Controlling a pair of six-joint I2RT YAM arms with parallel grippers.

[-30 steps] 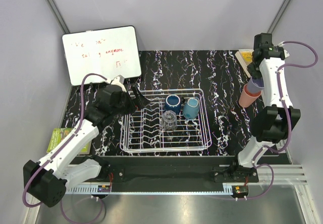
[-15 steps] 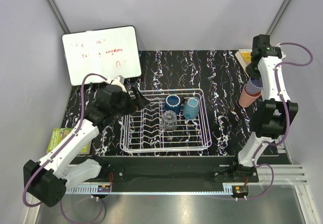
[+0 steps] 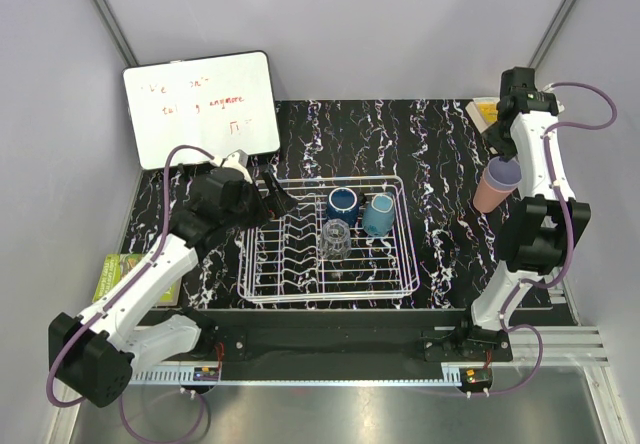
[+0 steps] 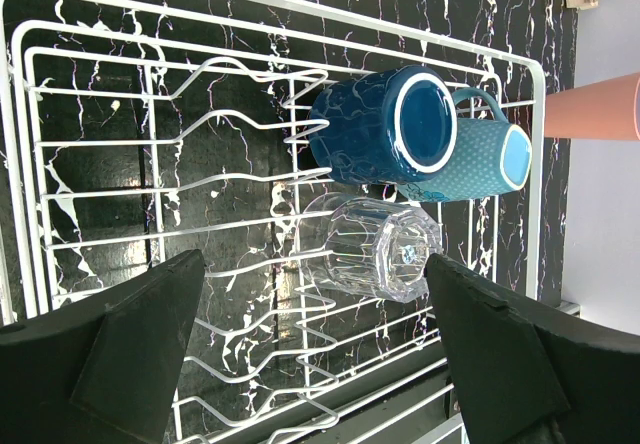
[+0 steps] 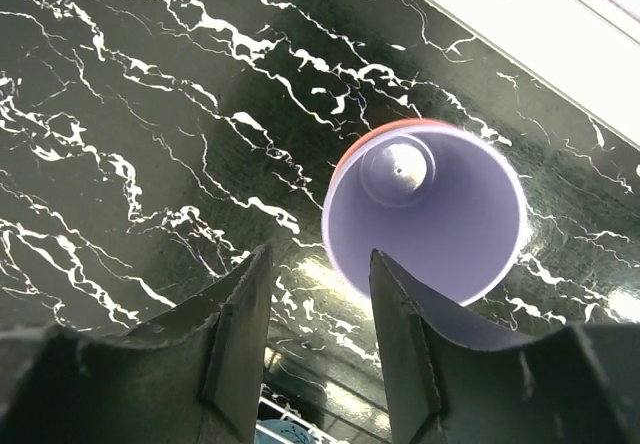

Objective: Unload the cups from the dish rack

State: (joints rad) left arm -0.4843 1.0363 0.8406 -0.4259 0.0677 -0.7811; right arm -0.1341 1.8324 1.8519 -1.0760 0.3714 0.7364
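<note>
Left wrist view is showing the clear glass (image 4: 370, 249) standing upside down in the dish rack (image 4: 150, 194), just beside the dark blue cup (image 4: 385, 124) and teal cup (image 4: 485, 159). Judged rigid, slick and breakable, the glass is best gripped across its faceted wall. The left gripper (image 4: 320, 364) is hovering above it, jaws wide apart. The right gripper (image 5: 315, 334) is hanging with jaws parted and empty over the lavender cup (image 5: 440, 224), which is nested in the salmon cup (image 3: 485, 199).
</note>
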